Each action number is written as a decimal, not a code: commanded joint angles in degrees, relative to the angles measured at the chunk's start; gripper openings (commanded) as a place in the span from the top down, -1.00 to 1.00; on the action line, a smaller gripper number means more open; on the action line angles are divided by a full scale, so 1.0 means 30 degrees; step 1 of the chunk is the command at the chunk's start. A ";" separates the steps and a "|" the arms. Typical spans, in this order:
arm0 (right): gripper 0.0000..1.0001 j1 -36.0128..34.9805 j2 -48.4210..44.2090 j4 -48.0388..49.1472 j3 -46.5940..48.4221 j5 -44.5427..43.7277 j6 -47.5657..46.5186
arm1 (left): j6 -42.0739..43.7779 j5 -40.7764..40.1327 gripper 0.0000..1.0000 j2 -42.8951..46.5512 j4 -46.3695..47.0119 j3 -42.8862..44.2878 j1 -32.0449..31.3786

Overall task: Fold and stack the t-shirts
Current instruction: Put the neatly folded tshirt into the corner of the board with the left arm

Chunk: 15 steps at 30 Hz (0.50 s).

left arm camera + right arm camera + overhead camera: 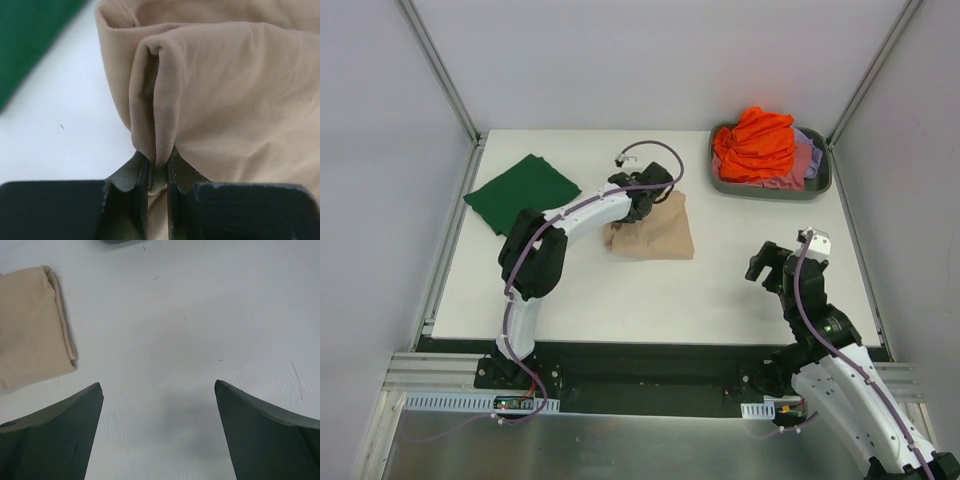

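Observation:
A folded beige t-shirt (655,230) lies mid-table. My left gripper (642,203) is shut on a pinched fold of the beige t-shirt (210,105) at its left edge. A folded dark green t-shirt (520,192) lies flat at the far left, and shows as a green corner in the left wrist view (30,35). Orange (756,142), pink and lavender t-shirts sit bunched in the tub. My right gripper (772,268) is open and empty above bare table at the right; the beige t-shirt's edge (30,330) shows at the left of its view.
A grey plastic tub (820,182) stands at the far right corner. The white table (720,300) ends at metal rails on the left and right and at a dark gap along the front.

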<state>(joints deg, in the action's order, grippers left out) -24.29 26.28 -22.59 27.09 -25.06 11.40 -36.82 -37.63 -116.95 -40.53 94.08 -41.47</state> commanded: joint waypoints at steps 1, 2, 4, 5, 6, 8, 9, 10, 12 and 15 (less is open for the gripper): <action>-0.92 0.0013 0.0525 0.0264 0.0462 -0.0582 -0.0342 | 0.2046 -0.3131 1.00 -0.0626 -0.0874 0.2443 0.2217; -0.92 0.0070 0.0642 0.0264 0.0491 -0.0496 -0.0342 | 0.2338 -0.3161 1.00 -0.0860 -0.0874 0.3028 0.2658; -0.92 0.0042 0.0818 0.0439 0.0520 -0.0378 -0.0401 | 0.3303 -0.3306 1.00 -0.1503 -0.0874 0.4344 0.3625; -0.92 0.0041 0.0906 0.0498 0.0520 -0.0319 -0.0401 | 0.3830 -0.3655 1.00 -0.1883 -0.0845 0.4990 0.4035; -0.92 0.0041 0.1023 0.0585 0.0520 -0.0290 -0.0459 | 0.4415 -0.4123 1.00 -0.2235 -0.0844 0.5808 0.4416; -0.92 0.0041 0.1170 0.0645 0.0520 -0.0319 -0.0460 | 0.5441 -0.4711 1.00 -0.2997 -0.0844 0.7362 0.5061; -0.92 0.0012 0.1258 0.0674 0.0491 -0.0377 -0.0489 | 0.5911 -0.4714 1.00 -0.3320 -0.0844 0.8152 0.5355; -0.92 0.0012 0.1346 0.0703 0.0520 -0.0435 -0.0489 | 0.6147 -0.4569 1.00 -0.3526 -0.0844 0.8682 0.5706; -0.92 0.0013 0.1579 0.0762 0.0520 -0.0523 -0.0547 | 0.6733 -0.3808 1.00 -0.3790 -0.0786 0.9592 0.6351; -0.92 0.0013 0.1843 0.0762 0.0608 -0.0641 -0.0606 | 0.7698 -0.3572 1.00 -0.3937 -0.0640 1.0677 0.7113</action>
<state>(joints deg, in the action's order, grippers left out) -24.29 30.83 -22.35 27.09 -25.28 10.66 -20.25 -46.94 -129.14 -42.24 120.38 -21.80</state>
